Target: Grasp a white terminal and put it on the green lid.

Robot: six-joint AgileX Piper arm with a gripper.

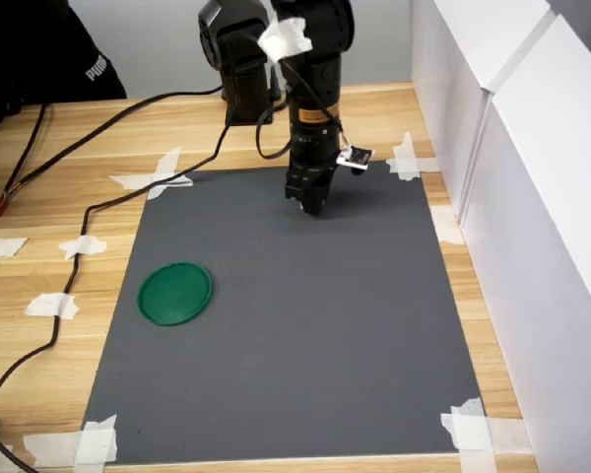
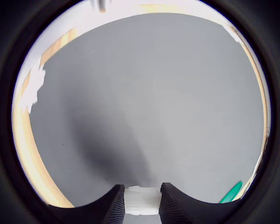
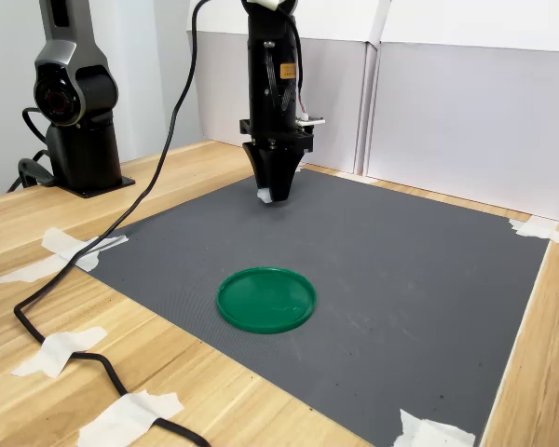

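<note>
Surface: grey mat [image 1: 305, 335] taped at its corners onto a wooden table [image 1: 39, 197], white panels [image 1: 532, 148] at the first exterior view's right.

Green lid [image 1: 175, 293]: flat on the mat, well apart from the gripper, toward the first exterior view's left and nearer that camera; in the wrist view only a green sliver [image 2: 231, 192] shows at the edge.

Cable [image 1: 98, 212]: black, trailing over the table and the mat's edge, on the lid's side of the gripper, clear of both.

Gripper [image 1: 313, 205]: pointing straight down above the mat's far part, its 2 fingers [image 2: 113, 205] closed in on a small white piece.

White terminal [image 2: 141, 200]: pinched between the fingers, visible at the tip in the second exterior view [image 3: 264, 196]; whether it is touching the mat or just off it I cannot tell.

Risk 1: the piece sits at the very tips, so a shallow pinch could let it slip or twist out on the way across.

Risk 2: dragging low over the textured mat could knock it loose.

Risk 3: the lid is light and has a raised rim; a release from height could let the terminal bounce off, and a low approach could nudge the lid.
</note>
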